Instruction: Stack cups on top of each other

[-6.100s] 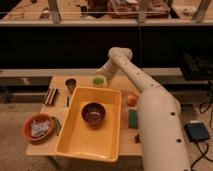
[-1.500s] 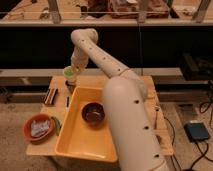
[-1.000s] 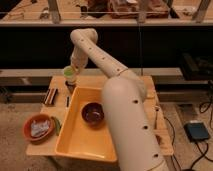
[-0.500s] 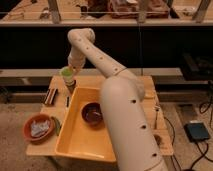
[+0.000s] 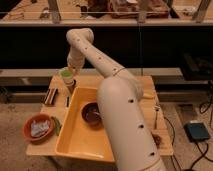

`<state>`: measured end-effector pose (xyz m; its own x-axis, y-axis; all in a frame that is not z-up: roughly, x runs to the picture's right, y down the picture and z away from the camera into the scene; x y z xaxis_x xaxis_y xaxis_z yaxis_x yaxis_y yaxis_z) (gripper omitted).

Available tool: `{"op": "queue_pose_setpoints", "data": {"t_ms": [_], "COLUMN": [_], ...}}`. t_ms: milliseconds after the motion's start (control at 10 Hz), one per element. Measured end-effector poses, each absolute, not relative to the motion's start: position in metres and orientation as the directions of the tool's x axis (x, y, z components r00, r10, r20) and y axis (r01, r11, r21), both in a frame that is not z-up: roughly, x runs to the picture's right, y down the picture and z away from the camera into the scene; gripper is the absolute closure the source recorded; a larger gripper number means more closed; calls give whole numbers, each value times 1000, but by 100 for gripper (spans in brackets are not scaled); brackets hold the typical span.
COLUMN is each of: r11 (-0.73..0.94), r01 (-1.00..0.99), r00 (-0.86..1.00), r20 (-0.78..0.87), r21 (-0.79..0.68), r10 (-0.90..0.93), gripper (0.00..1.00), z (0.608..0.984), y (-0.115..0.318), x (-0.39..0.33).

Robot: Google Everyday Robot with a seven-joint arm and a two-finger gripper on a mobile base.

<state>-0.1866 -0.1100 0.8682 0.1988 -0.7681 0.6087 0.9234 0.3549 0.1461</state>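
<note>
Claw (image 5: pixel 70 75) clamped on the light green cup (image 5: pixel 66 74), poised just above the dark cup (image 5: pixel 71 85) near the surface's (image 5: pixel 150 107) far left corner beside the yellow tray (image 5: pixel 75 135); risks catching a rim if off-centre, tipping both.
</note>
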Motion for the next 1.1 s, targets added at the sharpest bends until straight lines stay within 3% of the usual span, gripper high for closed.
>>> {"op": "queue_pose_setpoints", "data": {"t_ms": [1100], "r11": [379], "r01": [918], "r00": [226], "r20": [629], "r21": [119], "r10": [-744], "gripper": [99], "z": [883], "y": [-109], "x": [-178]}}
